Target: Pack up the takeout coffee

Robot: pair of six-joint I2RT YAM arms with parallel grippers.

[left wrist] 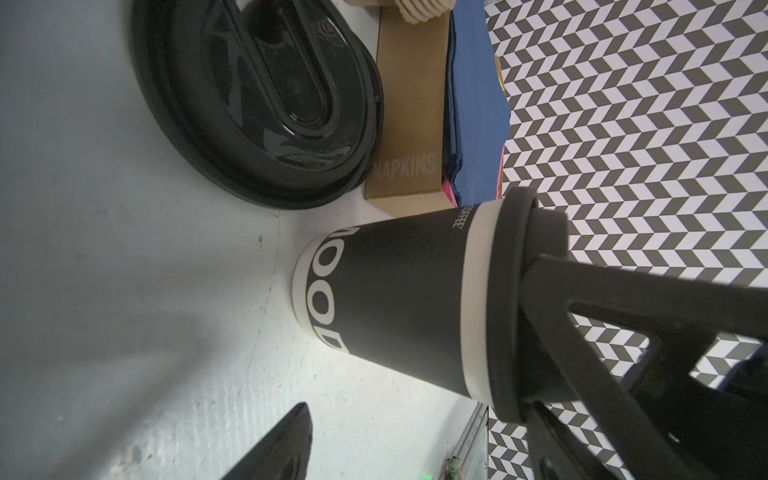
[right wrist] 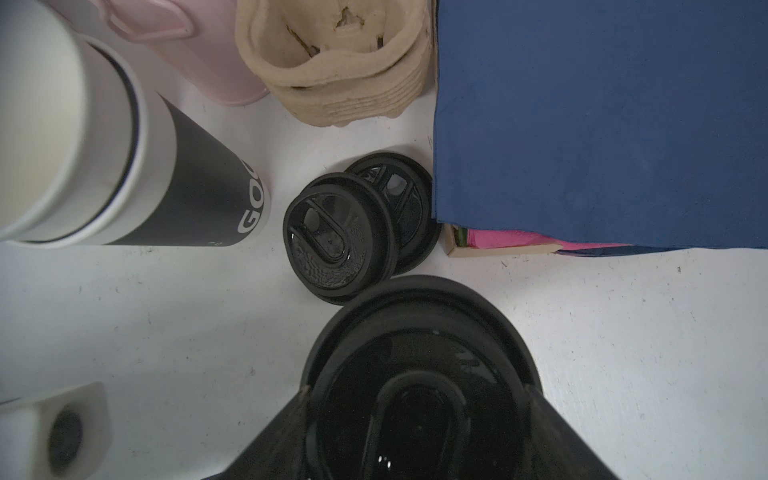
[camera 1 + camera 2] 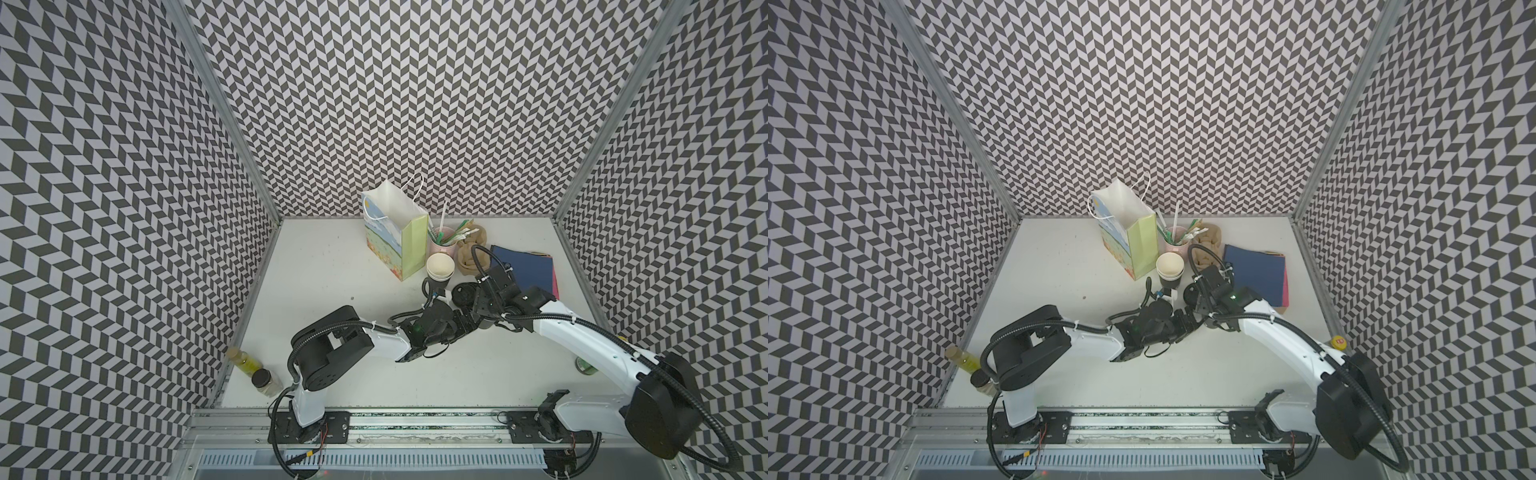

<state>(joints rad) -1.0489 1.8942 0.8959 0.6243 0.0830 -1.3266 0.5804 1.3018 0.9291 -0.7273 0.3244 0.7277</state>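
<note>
In both top views the left gripper (image 3: 463, 324) and right gripper (image 3: 480, 318) meet over a white table (image 3: 332, 332) walled by black-and-white chevron panels (image 3: 395, 104).

Left wrist view: the takeout coffee (image 1: 399, 307) stands upright on the scuffed table near loose lids (image 1: 257, 99). Its long axis is vertical, with the lid (image 1: 511, 303) uppermost. The left jaws are spread, clear of it.

Right wrist view: the right jaws clamp that lid.

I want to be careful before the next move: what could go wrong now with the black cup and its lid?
1. The right tool grips only the lid by its rim; whether it is snapped onto the cup cannot be seen, so lifting may pull it off.
2. The spare lids and stacked cups are close; a swing toward the gift bag may knock them.
</note>
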